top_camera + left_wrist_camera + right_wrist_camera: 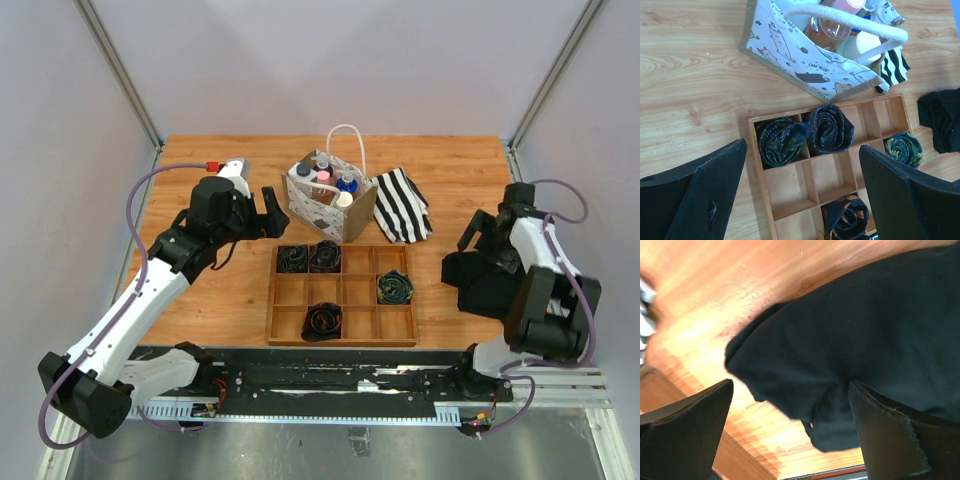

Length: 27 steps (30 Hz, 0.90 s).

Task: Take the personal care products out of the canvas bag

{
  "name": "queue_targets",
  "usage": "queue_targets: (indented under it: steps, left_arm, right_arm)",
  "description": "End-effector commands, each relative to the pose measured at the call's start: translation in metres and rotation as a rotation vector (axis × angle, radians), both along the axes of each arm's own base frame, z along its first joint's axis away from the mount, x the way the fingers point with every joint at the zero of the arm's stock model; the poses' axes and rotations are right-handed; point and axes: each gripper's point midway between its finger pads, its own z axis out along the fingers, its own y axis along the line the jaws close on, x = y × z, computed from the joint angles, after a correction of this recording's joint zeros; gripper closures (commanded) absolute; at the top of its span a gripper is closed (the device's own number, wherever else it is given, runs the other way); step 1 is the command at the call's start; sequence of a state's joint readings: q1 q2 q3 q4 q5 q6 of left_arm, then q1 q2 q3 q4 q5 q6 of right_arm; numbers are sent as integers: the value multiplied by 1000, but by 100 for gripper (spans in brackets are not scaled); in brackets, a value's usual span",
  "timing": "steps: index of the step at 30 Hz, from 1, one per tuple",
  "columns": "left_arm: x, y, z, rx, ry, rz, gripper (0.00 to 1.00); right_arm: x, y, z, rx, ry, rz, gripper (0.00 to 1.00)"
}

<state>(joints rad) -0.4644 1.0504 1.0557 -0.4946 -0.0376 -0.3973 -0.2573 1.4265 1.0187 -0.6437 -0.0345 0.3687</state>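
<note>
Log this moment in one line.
phase: pre-grasp | left pincer: open, beside canvas bag | right pincer: open, over black cloth | bottles: in bag

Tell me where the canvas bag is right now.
In the top view the canvas bag stands at the far middle of the table, just behind the wooden tray, with the striped cloth beside it on the right.

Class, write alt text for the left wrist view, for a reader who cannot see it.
An off-white printed canvas bag with rope handles stands on a wooden table, small bottles showing inside. Nearer lies a wooden divided tray holding coiled dark cloths, framed by the black fingers of the open left claw.
</note>
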Motion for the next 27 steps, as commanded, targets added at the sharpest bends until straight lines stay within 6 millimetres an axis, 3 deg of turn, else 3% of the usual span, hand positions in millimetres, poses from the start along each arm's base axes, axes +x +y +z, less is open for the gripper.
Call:
queue_targets:
  steps: [1,5,9,12,15,18,21,27]
  left_arm:
    - [3,-7,13,-38,-19,-19,0]
    - [3,-5,12,-28,-15,-8,0]
    - [1,-3,10,-15,-4,-9,0]
    - [1,2,8,7,-6,7,0]
    - [3,4,5,13,-10,20,0]
    - [6,0,-2,9,11,14,0]
    - [7,-3,-9,1,38,11,0]
    - [6,-4,-13,-20,40,18,0]
  right_arm:
    - [-11,15,-34,66,159,83,2]
    - [-37,-19,-46,-108,313,-6,2]
    - [-68,-75,-22,-381,439,-181,2]
    - [-51,-75,4,-451,357,-189,2]
    - [1,-31,31,-437,166,-33,2]
    - [63,46,39,-247,-21,225,2]
    - [110,111,38,-65,-89,425,1]
    - [172,169,12,70,-100,573,1]
